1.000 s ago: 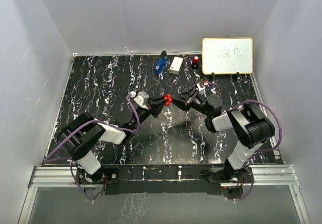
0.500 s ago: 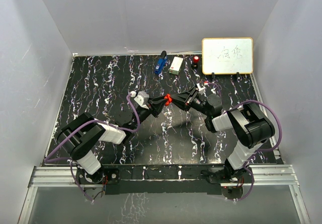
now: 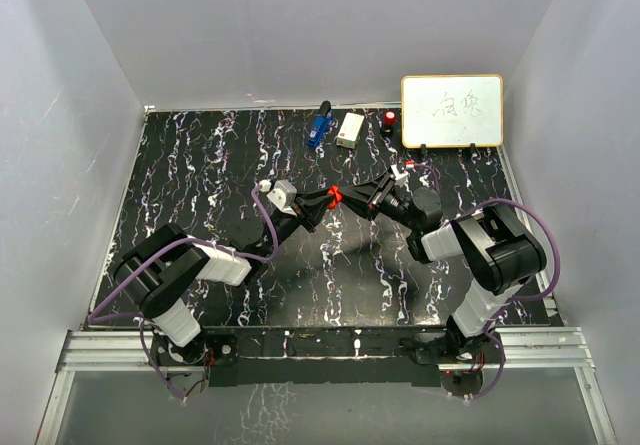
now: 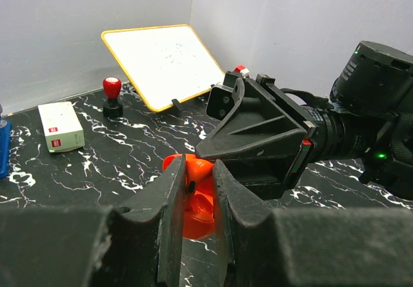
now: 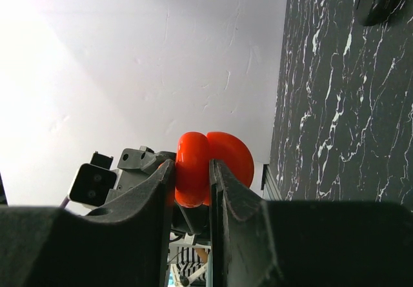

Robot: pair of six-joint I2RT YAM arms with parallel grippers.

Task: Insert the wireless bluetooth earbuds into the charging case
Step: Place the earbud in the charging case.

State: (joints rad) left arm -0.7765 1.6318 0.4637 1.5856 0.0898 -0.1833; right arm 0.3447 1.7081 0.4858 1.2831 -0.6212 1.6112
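Seen from the top: just a tiny red blob, the charging case, up off the table in the middle. Pinched right where the left gripper and the right gripper meet tip to tip. Too small there to tell the shape. Far at the back: a whiteboard, a white box, a red-topped stamp and a blue thing, all well apart from the case.

Much closer in the left wrist view: left fingers nearly closed, squeezing the case from both sides. Bright red-orange, smooth and shiny, round at the bottom. A little dark bit tucked inside, too small to tell what.

Only in the right wrist view: two round red halves side by side, like an open shell. One half held tight between the right fingers, almost closed. Up in the corner, part of a black round disc on the table.
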